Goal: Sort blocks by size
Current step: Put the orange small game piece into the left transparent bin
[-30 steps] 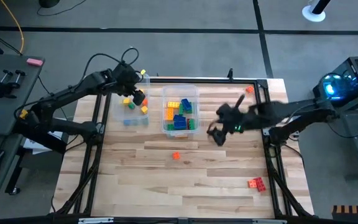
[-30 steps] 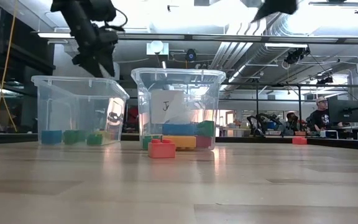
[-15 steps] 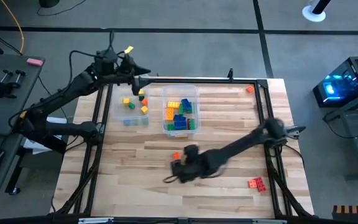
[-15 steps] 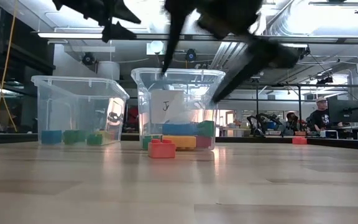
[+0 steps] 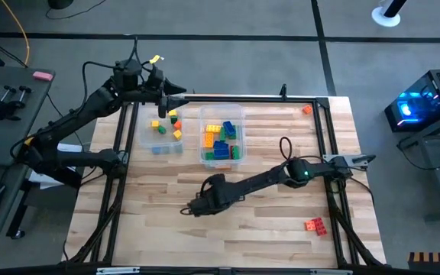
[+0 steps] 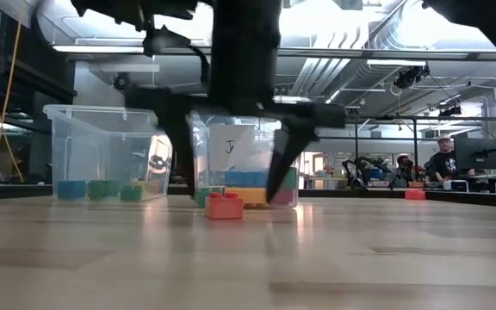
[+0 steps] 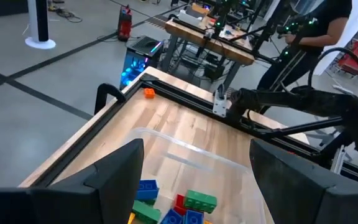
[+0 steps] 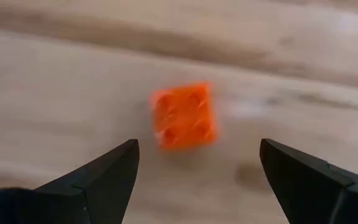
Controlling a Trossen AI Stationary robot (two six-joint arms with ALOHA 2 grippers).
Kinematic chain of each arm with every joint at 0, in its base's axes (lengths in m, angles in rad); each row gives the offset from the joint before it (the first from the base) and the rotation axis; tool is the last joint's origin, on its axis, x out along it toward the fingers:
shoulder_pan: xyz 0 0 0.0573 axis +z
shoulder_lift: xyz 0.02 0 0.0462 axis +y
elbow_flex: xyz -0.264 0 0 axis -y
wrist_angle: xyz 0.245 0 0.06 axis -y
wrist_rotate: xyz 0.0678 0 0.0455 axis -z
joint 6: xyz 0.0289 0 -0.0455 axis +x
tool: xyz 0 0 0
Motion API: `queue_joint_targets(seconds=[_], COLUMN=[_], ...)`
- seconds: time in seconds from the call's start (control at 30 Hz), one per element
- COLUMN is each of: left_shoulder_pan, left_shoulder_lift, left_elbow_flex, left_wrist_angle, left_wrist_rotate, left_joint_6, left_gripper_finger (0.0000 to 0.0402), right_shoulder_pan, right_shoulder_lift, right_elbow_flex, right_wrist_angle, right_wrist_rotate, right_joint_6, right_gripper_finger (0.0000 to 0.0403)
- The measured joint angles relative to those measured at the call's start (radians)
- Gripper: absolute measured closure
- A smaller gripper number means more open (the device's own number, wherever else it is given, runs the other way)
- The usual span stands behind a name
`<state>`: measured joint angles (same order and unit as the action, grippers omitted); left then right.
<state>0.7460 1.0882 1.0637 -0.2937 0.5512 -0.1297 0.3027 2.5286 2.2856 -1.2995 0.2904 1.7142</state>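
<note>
Right hand (image 6: 231, 176) now lowered over orange block (image 8: 184, 116), fingers apart, block between them.

My table is a light wooden table top (image 5: 228, 229) of long planks, and it stands on a grey floor (image 5: 228, 61) with dark lines across it. Past my table is a big room with bright white ceiling lights (image 6: 468, 7) and silver pipes (image 6: 386, 39) overhead. Far back, a person (image 6: 442, 158) sits at a desk by a dark computer screen (image 6: 476, 153).
</note>
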Motion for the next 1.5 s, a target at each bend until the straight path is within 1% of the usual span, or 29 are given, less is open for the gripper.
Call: queue_joint_targets(seconds=[0.1,0.3,0.4,0.53,0.67,0.73,0.8,0.87,0.97,1.0,1.13,1.2,1.27,1.37,1.43,1.5], left_shoulder_pan=[0.000,0.000,0.000,-0.001,-0.001,-0.001,-0.001,-0.001,-0.001,-0.001,-0.001,-0.001,-0.001,0.000,0.000,-0.001], left_shoulder_lift=[-0.001,-0.003,-0.003,-0.003,-0.003,-0.003,-0.003,-0.003,-0.003,-0.003,-0.011,-0.022,-0.036,-0.060,-0.079,-0.101], left_elbow_flex=[0.000,0.000,0.000,0.000,0.000,0.000,0.000,0.000,0.000,0.000,0.000,0.000,0.000,0.000,0.000,0.000], left_wrist_angle=[0.001,0.000,0.000,0.000,0.001,0.000,0.003,0.013,0.038,0.046,0.082,0.091,0.090,0.091,0.105,0.145], left_wrist_rotate=[0.000,0.000,0.000,0.000,0.000,0.000,0.000,0.000,0.000,0.000,0.000,0.000,0.000,0.025,0.071,0.122], left_joint_6=[-0.003,-0.019,-0.036,-0.052,-0.052,-0.054,-0.067,-0.079,-0.096,-0.106,-0.145,-0.148,-0.149,-0.149,-0.154,-0.183], left_gripper_finger=[0.0122,0.0122,0.0122,0.0122,0.0122,0.0122,0.0122,0.0122,0.0122,0.0122,0.0122,0.0122,0.0122,0.0122,0.0122,0.0122], right_shoulder_pan=[-0.015,-0.047,-0.058,-0.061,-0.053,-0.047,-0.043,-0.035,-0.025,-0.021,0.001,0.012,0.019,0.012,0.000,-0.024], right_shoulder_lift=[0.000,0.000,0.005,0.001,-0.005,-0.003,-0.002,0.000,0.004,0.005,0.004,-0.011,-0.048,-0.155,-0.200,-0.236], right_elbow_flex=[-0.015,-0.016,-0.023,-0.076,-0.119,-0.120,-0.119,-0.104,-0.089,-0.079,-0.013,0.035,0.069,0.032,0.032,0.032], right_wrist_angle=[-0.003,0.052,0.052,0.113,0.135,0.124,0.119,0.097,0.070,0.052,-0.020,-0.078,-0.100,-0.021,0.067,0.180], right_wrist_rotate=[0.016,0.011,-0.017,-0.069,-0.077,-0.071,-0.067,-0.057,-0.037,-0.031,-0.037,-0.011,0.063,0.191,0.277,0.327], right_joint_6=[-0.010,-0.189,-0.199,-0.208,-0.191,-0.183,-0.181,-0.179,-0.178,-0.190,-0.306,-0.367,-0.429,-0.530,-0.632,-0.761], right_gripper_finger=[0.0073,0.0073,0.0073,0.0073,0.0077,0.0094,0.0125,0.0169,0.0251,0.0269,0.0267,0.0267,0.0267,0.0267,0.0267,0.0267])
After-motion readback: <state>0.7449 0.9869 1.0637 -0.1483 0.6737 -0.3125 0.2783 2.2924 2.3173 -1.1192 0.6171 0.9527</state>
